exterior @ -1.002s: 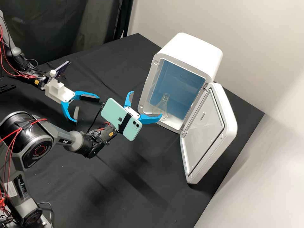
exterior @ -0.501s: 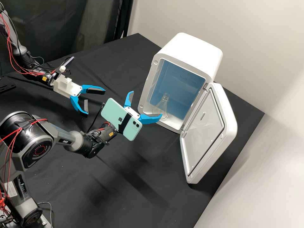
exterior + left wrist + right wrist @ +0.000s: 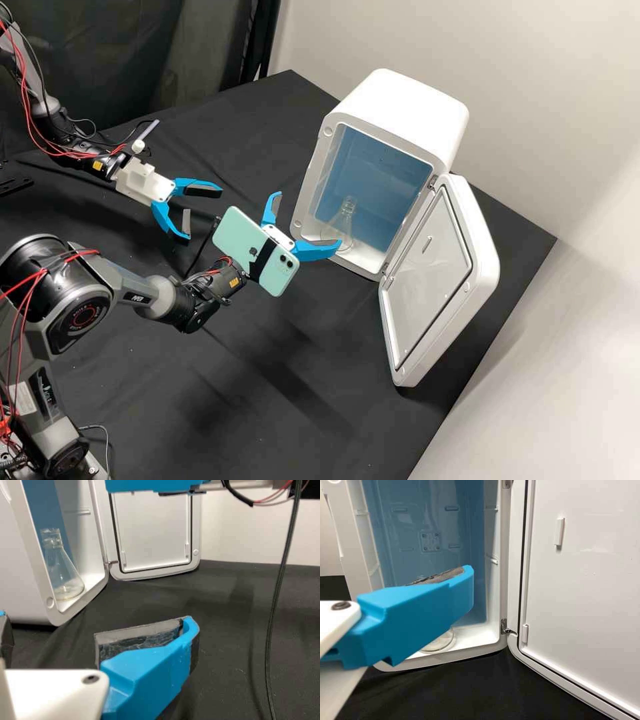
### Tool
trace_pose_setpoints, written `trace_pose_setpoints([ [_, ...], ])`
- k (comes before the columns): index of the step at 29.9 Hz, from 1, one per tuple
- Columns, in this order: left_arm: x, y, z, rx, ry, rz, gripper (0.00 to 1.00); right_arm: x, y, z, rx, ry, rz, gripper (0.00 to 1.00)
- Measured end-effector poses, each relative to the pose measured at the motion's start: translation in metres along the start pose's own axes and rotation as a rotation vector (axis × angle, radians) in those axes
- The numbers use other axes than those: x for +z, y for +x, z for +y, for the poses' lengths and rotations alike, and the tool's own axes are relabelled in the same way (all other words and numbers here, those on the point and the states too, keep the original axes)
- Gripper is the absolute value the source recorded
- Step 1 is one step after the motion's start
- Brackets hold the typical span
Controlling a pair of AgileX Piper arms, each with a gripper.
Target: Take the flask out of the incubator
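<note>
The left end effector [image 3: 189,207] hangs spread above the bench [image 3: 300,400], the right end effector [image 3: 307,221] gapes before the open incubator [image 3: 400,110], whose flask [image 3: 345,212] stands inside: approach stage, I'd say, needing a deeper reach and a grip.

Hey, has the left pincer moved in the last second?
Yes. The left pincer has shifted a little across the bench toward the incubator.
</note>
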Motion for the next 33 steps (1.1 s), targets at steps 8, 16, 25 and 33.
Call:
trace_pose_setpoints([
  [8,-0.005,-0.001,0.0017,0.005,0.001,0.014,1.0,0.0,0.0,0.0,0.0,0.0,0.0,1.0],
  [16,-0.013,-0.006,0.0134,0.028,-0.033,0.031,1.0,0.0,0.0,0.0,0.0,0.0,0.0,1.0],
  [25,-0.011,-0.007,0.0181,0.04,-0.025,0.018,1.0,0.0,0.0,0.0,0.0,0.0,0.0,1.0],
  [33,-0.008,-0.009,0.0227,0.051,-0.013,0.006,1.0,0.0,0.0,0.0,0.0,0.0,0.0,1.0],
])
